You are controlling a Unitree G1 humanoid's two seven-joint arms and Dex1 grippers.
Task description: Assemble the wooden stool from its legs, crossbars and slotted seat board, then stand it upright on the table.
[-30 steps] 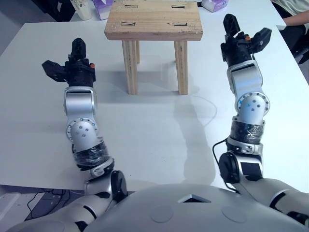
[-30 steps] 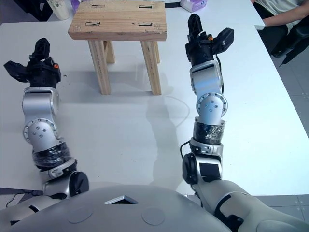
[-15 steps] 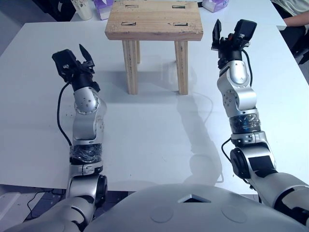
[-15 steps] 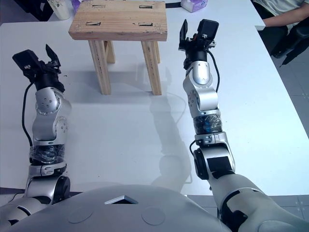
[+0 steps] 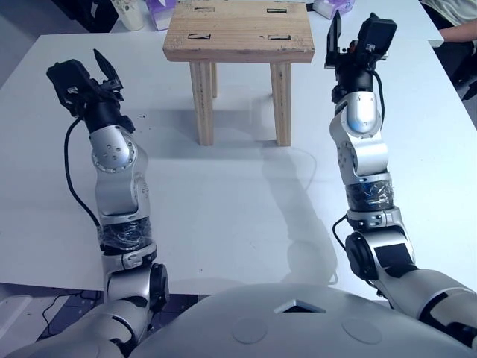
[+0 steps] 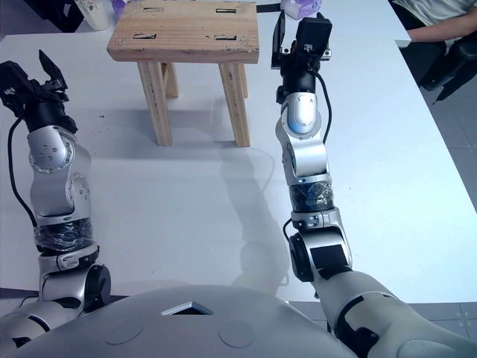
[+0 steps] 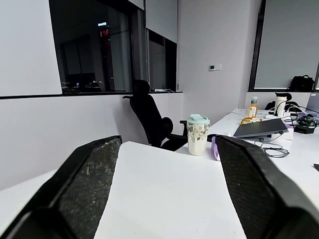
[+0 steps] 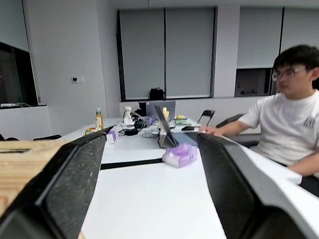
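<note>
Beside stool (image 5: 238,33): left hand (image 7: 168,147) raised, wide | right hand (image 8: 152,135) raised, wide, apparently empty

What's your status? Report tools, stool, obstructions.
Left tool open, empty. Right tool open, empty. Stool assembled, upright on table, between tools. Lidded cup behind stool, apart.

I see a white tabletop (image 5: 223,216) carrying the pale wooden stool (image 5: 237,33), assembled and upright on its legs near the far edge, about midway along it. Toward the far left corner stand a patterned cup with a teal lid (image 7: 198,134) and a purple tissue pack (image 5: 159,10).
</note>
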